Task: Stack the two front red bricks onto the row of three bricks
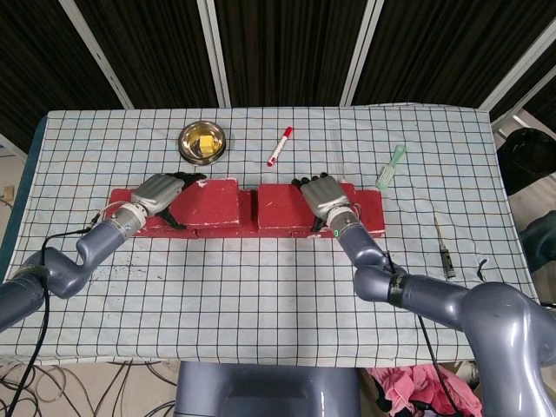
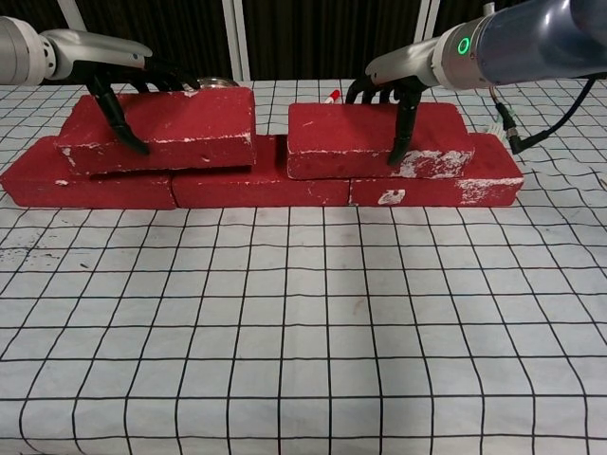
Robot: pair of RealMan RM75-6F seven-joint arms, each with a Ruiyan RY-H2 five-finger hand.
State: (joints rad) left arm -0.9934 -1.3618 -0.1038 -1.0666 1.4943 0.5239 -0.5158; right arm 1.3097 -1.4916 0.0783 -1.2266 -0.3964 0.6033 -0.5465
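Observation:
Three red bricks form a row [image 2: 256,187] end to end on the checked cloth. Two more red bricks lie on top of it. My left hand [image 1: 159,194] grips the left upper brick [image 2: 166,128], thumb down its front face and fingers over the top; this brick sits slightly tilted over the left and middle row bricks. My right hand [image 1: 323,198] grips the right upper brick [image 2: 375,140] the same way; it lies flat over the middle and right row bricks. A narrow gap separates the two upper bricks [image 1: 208,201] [image 1: 280,207].
Behind the bricks are a metal bowl [image 1: 202,141] holding something yellow, a red marker [image 1: 279,146] and a green object [image 1: 391,165]. A dark pen-like tool [image 1: 443,248] lies at the right. The table's front half is bare checked cloth [image 2: 303,322].

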